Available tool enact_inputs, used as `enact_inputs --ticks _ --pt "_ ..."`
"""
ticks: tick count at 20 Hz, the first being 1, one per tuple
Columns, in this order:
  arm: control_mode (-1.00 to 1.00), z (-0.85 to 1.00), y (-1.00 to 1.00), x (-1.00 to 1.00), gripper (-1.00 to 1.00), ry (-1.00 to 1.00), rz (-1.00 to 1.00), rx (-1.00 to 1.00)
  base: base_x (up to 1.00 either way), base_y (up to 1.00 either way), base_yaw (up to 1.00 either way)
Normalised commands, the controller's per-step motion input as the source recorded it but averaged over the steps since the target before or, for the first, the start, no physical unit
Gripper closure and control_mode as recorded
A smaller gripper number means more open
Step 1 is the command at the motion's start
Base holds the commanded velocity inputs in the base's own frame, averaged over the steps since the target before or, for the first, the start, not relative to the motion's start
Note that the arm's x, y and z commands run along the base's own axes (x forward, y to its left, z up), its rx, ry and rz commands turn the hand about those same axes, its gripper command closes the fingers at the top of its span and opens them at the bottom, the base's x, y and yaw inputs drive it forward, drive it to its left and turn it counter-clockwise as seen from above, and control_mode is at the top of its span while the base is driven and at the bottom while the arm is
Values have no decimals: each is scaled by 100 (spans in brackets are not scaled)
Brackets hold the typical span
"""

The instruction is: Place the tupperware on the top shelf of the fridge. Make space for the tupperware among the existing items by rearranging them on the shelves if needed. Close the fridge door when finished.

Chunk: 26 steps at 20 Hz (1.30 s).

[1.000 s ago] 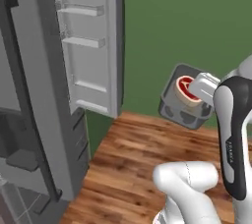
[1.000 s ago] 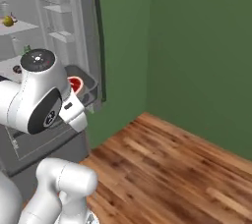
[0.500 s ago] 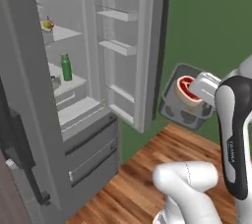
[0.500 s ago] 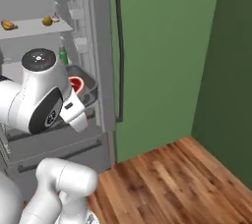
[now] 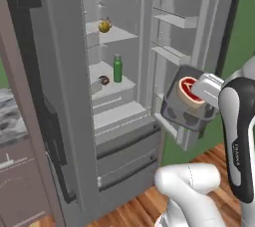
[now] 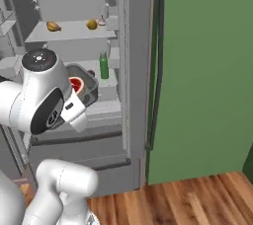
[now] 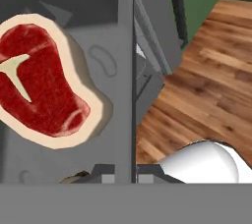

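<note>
The square grey plastic tupperware hangs in the air in front of the open grey French-door fridge, at about four o'clock from the fridge's lit interior in the left base view. The two-finger gripper is clamped tight on the tub's rim at its three o'clock side, carrying it tilted so the open mouth faces the camera. Inside lies a raw red steak, marbled, with a pale fat border and a white T-shaped bone, flat against the matte, moulded floor of the tub.

In the right base view the tub sits at nine o'clock from a slim glossy green bottle, which stands upright on the lower wide shelf. A small dark round lump lies just beside the bottle at its nine o'clock in the left base view.

The top shelf, a flat pale-grey board, holds a round brown-yellow piece toward three o'clock and an elongated orange-yellow piece toward nine o'clock, well apart. The door stands swung open with its narrow moulded bins bare. Warm-toned wood plank flooring with visible grain runs at the bottom, against a flat green wall.
</note>
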Motion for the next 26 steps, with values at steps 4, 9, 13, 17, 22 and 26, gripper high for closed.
enact_inputs --ticks 4,9,13,17,22,26 --pt "100 0 0 0 100 0 0 0 78 -3 40" --pt "100 0 0 0 100 0 0 0 81 -9 34" --pt "100 0 0 0 100 0 0 0 74 -42 27" --pt "100 0 0 0 100 0 0 0 74 -40 24" --pt "100 0 0 0 100 0 0 0 84 7 11" --pt "-100 -4 22 27 100 1 -1 -4 19 8 0"
